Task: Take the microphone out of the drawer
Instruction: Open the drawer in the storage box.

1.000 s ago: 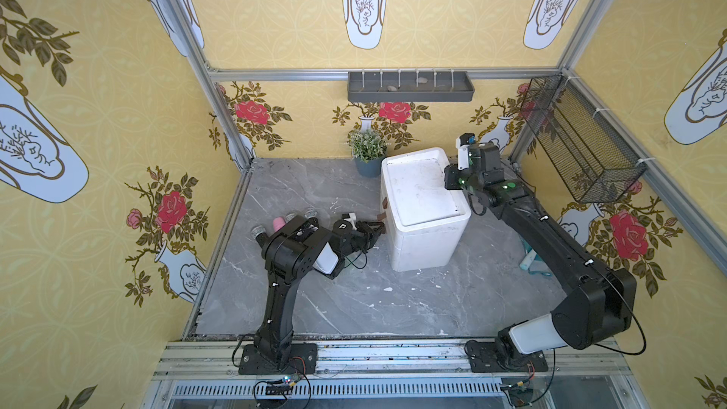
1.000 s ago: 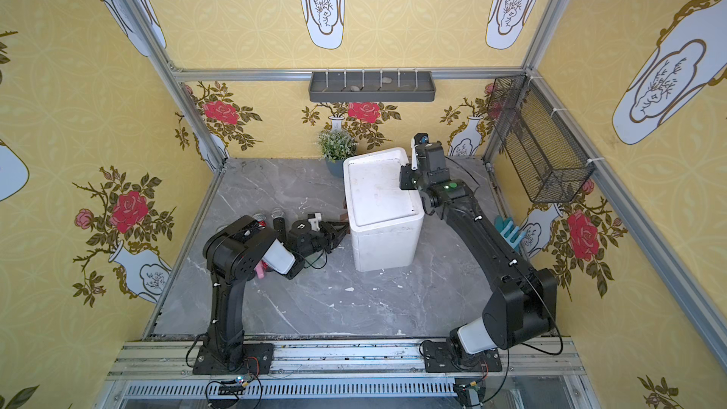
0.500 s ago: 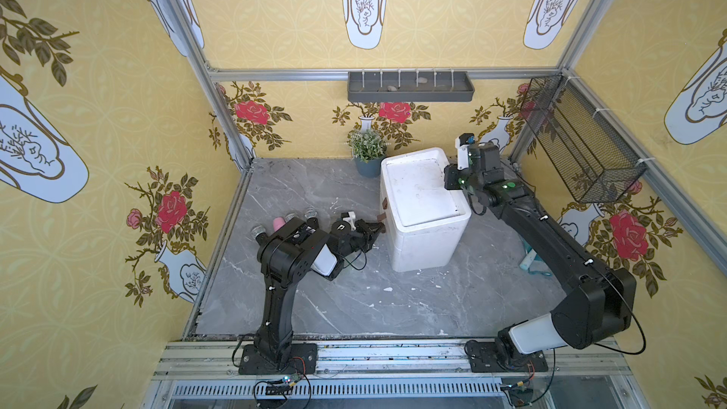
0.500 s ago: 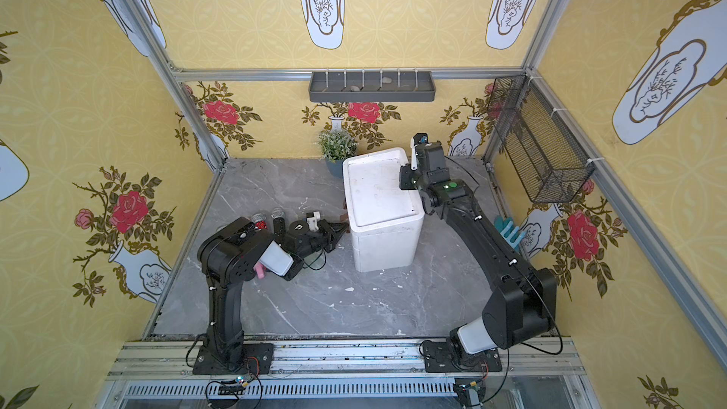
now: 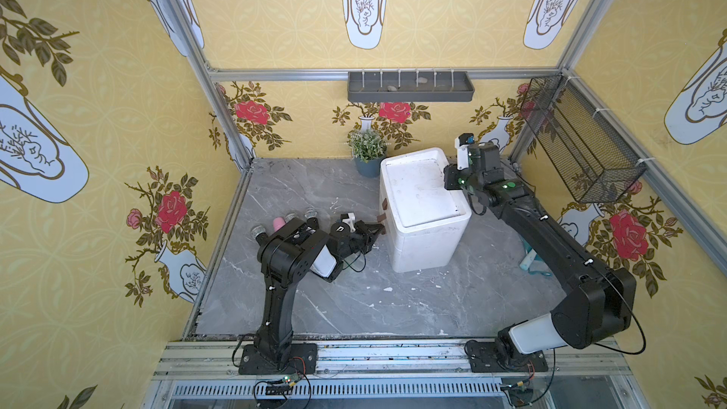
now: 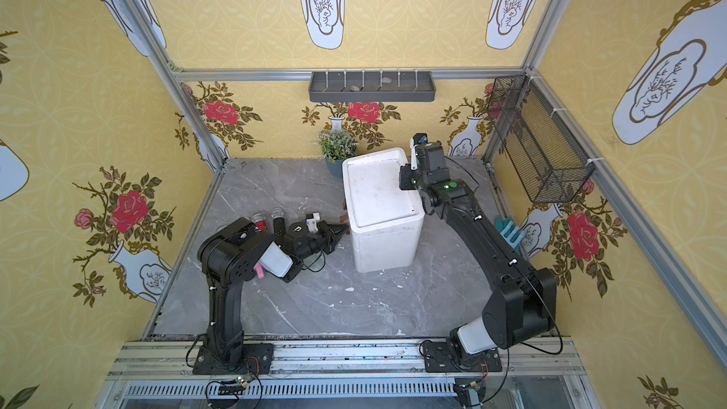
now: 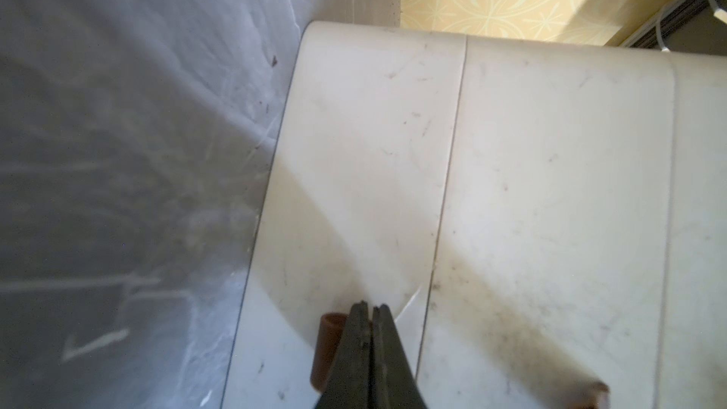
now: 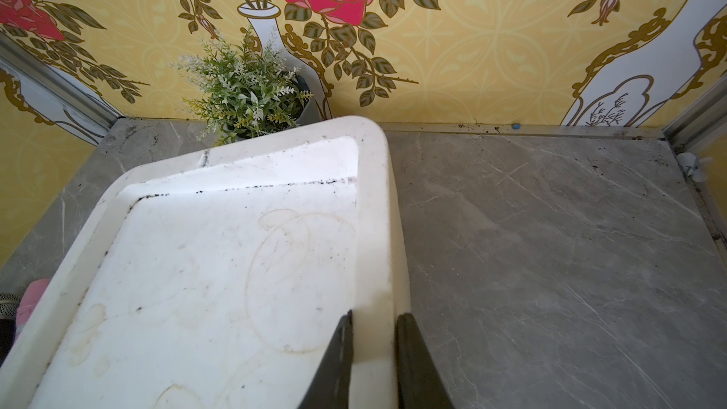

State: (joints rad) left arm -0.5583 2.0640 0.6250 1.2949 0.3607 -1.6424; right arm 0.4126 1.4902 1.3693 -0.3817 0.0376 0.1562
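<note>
The microphone the task names cannot be seen: the white cabinet (image 5: 423,198) stands with its drawers closed, so whatever is inside is hidden. In the left wrist view its side shows three panels parted by two seams. Two brown handles (image 7: 327,348) stick out from it, the farther one cut off at the picture's edge.

The left gripper (image 7: 371,307) has its fingers pressed together, tips right at the nearer handle. Whether they pinch any of it is hidden behind the fingers. The right gripper (image 8: 376,316) is clamped over the raised rim of the cabinet's top, one finger on each side.

On the table (image 5: 354,300), behind the left arm, lie loose microphones (image 5: 259,232), partly covered by the arm. Three round heads and one pink end show in a top view, so the full count is uncertain. One potted plant (image 5: 368,151) stands just behind the cabinet's far corner. A teal object (image 6: 509,232) by the right arm is too covered to name.
</note>
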